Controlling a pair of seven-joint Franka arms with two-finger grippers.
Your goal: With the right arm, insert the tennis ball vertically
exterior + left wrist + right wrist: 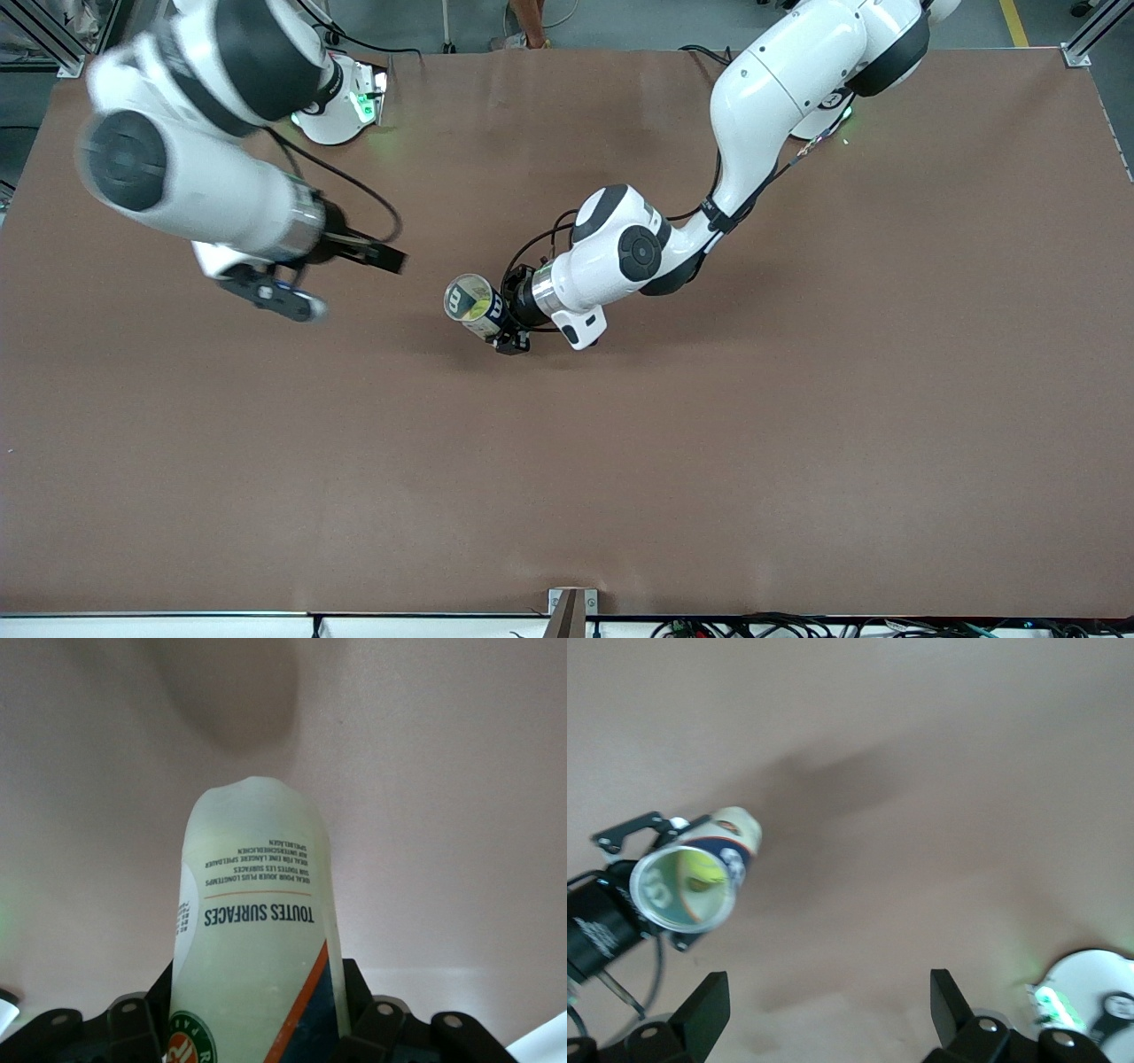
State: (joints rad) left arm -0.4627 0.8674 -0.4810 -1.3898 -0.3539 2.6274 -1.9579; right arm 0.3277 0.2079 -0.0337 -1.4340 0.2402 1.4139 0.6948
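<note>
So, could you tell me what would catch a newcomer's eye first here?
The left gripper holds a ball can upright over the middle of the table, a yellow ball visible inside through its open mouth. The right gripper hangs open and empty over the table toward the right arm's end.

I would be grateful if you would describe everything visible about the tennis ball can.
The tennis ball can is a clear plastic tube with a printed label reading "TOUTES SURFACES". The left claw is shut on its upper part, holding it about upright over the middle of the table, mouth open. A yellow-green ball shows inside. The right claw touches nothing.
</note>
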